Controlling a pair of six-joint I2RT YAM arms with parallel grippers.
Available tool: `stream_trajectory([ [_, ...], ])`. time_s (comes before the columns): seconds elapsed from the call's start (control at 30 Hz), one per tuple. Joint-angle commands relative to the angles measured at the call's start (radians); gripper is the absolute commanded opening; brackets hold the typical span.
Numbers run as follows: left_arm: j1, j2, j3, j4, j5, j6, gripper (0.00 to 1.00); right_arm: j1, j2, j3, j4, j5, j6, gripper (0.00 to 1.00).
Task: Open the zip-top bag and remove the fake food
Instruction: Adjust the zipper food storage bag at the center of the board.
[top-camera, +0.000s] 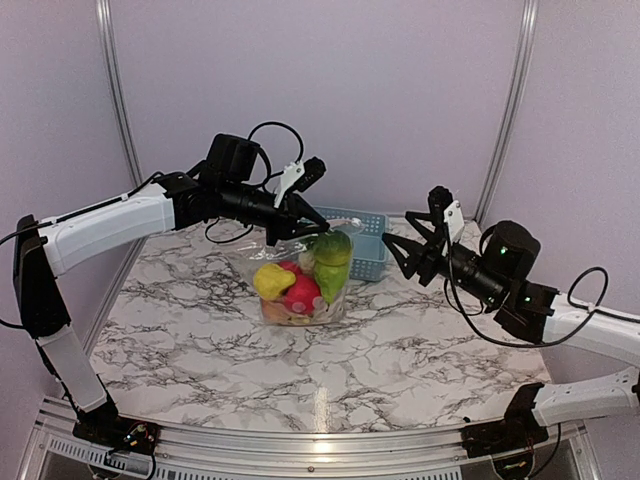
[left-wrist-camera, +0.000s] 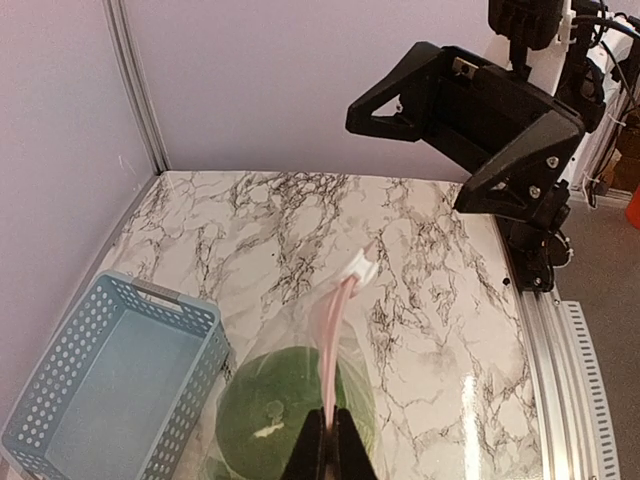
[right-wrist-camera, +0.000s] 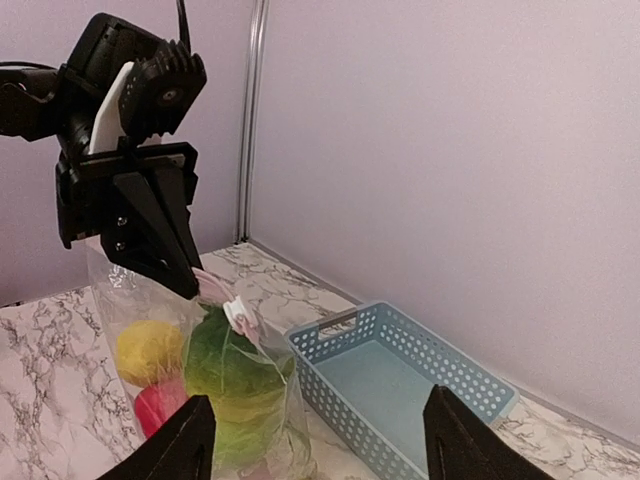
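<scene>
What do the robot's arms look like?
Two arms, the left arm and right arm, have white shells, black joints and loopy black cables. The left tool and right tool are black, with two pointy fingers and a white piece behind. A green light glows on the right arm.

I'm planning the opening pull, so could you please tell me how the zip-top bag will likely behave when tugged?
Probably floppy: the zip-top bag sags in creases below the left gripper, which is shut on its zipper strip. Likely bottom-heavy, since the fake food fills its lower part. A tug may swing or stretch it rather than meet firm resistance.
</scene>
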Motion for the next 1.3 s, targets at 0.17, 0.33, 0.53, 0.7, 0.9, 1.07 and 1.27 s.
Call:
stream_trajectory([
  [0.17,0.004,-0.048,-0.027,0.08,0.033,-0.002,0.0,-0.029,0.163,0.003,0.307,-0.227,-0.056,0.67],
  [0.33,0.004,-0.054,-0.03,0.085,0.03,0.001,0.0,-0.034,0.215,0.015,0.314,-0.255,-0.057,0.65],
  [0.53,0.004,-0.055,-0.032,0.084,0.031,0.009,0.0,-0.036,0.255,0.034,0.337,-0.266,-0.044,0.63],
  [0.7,0.002,-0.061,-0.033,0.079,0.035,0.021,0.0,-0.036,0.31,0.063,0.354,-0.268,-0.033,0.6],
  [0.9,0.002,-0.077,-0.046,0.082,0.032,0.033,0.0,-0.037,0.348,0.103,0.337,-0.276,-0.031,0.53],
  [1.07,0.002,-0.083,-0.052,0.08,0.035,0.041,0.0,-0.037,0.365,0.116,0.332,-0.266,-0.027,0.43],
  [1.27,0.002,-0.086,-0.054,0.079,0.031,0.048,0.0,-0.038,0.391,0.145,0.294,-0.29,-0.021,0.25],
])
